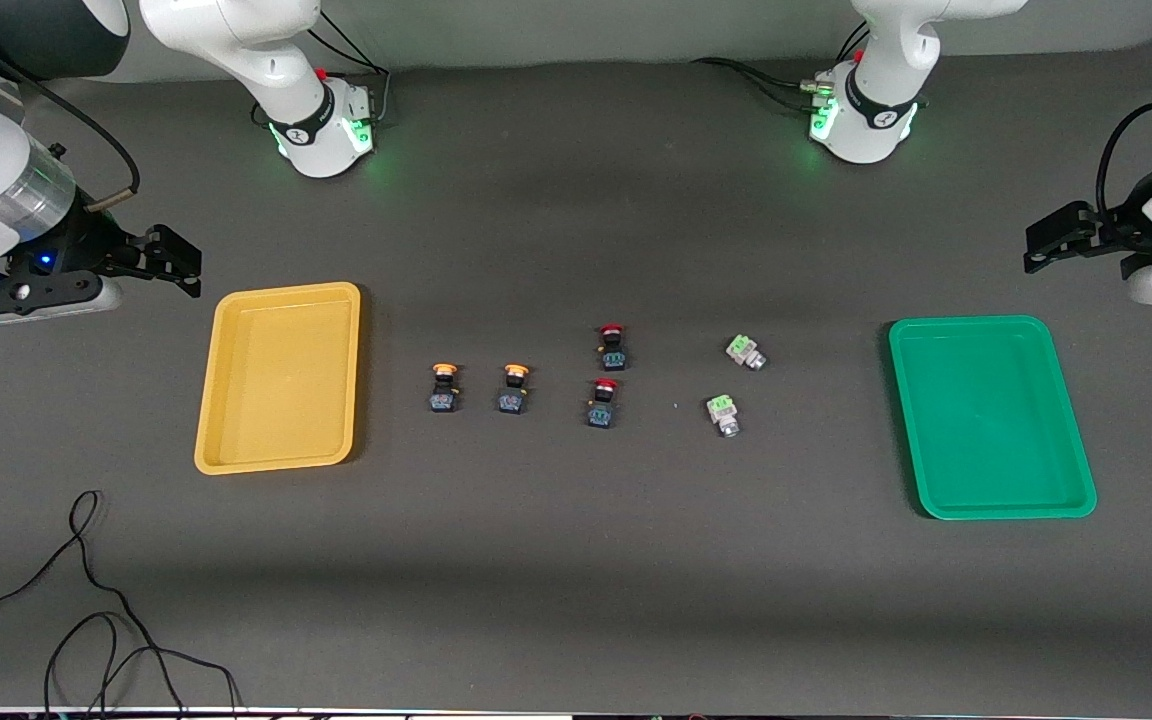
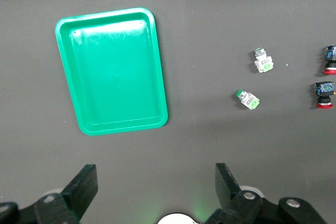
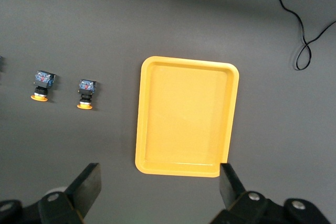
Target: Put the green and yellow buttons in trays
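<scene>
Two orange-yellow-capped buttons (image 1: pixel 444 387) (image 1: pixel 514 389) lie near the mustard yellow tray (image 1: pixel 281 440). Two pale-green-capped buttons (image 1: pixel 745 352) (image 1: pixel 723 415) lie toward the bright green tray (image 1: pixel 991 480). Both trays hold nothing. My right gripper (image 1: pixel 179 262) is open and empty, up in the air beside the yellow tray at the right arm's end. Its wrist view shows that tray (image 3: pixel 185 116) and the orange-yellow buttons (image 3: pixel 42 85) (image 3: pixel 86 93). My left gripper (image 1: pixel 1044 243) is open and empty beside the green tray. Its wrist view shows that tray (image 2: pixel 111 72) and the green buttons (image 2: pixel 263 61) (image 2: pixel 247 98).
Two red-capped black buttons (image 1: pixel 613 346) (image 1: pixel 603 402) lie between the orange-yellow and green pairs and also show in the left wrist view (image 2: pixel 330 59) (image 2: pixel 324 94). A loose black cable (image 1: pixel 86 600) lies near the table's front edge at the right arm's end.
</scene>
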Tool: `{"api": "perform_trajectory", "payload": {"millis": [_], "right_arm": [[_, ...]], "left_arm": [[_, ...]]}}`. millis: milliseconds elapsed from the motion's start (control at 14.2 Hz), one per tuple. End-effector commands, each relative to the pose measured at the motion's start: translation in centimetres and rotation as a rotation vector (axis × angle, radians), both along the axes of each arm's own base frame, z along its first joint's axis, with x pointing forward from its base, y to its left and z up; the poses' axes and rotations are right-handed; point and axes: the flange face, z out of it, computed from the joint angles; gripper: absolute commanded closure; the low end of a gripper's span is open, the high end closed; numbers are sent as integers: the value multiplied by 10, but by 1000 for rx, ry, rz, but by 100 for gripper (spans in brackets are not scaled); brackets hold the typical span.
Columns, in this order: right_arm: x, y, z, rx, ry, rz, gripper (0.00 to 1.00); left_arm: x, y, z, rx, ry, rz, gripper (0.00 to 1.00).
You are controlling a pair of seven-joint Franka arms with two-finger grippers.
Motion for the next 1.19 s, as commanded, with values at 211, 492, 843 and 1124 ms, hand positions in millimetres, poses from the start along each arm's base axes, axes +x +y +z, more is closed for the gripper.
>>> {"api": "perform_trajectory", "payload": {"millis": [211, 492, 843, 1124], "right_arm": [[0, -5, 1, -4, -1, -20, 0], [0, -4, 1, -4, -1, -19, 0], [0, -4, 1, -2, 0, -19, 0], [7, -2, 0, 2, -3, -19, 0]], "left_arm": [[-8, 1, -1, -6, -5, 7, 0], [-8, 1, -22, -6, 0, 7, 0], [-16, -5, -47, -12, -9, -1, 0], [-26, -36, -72, -21, -11, 24, 0]]}}
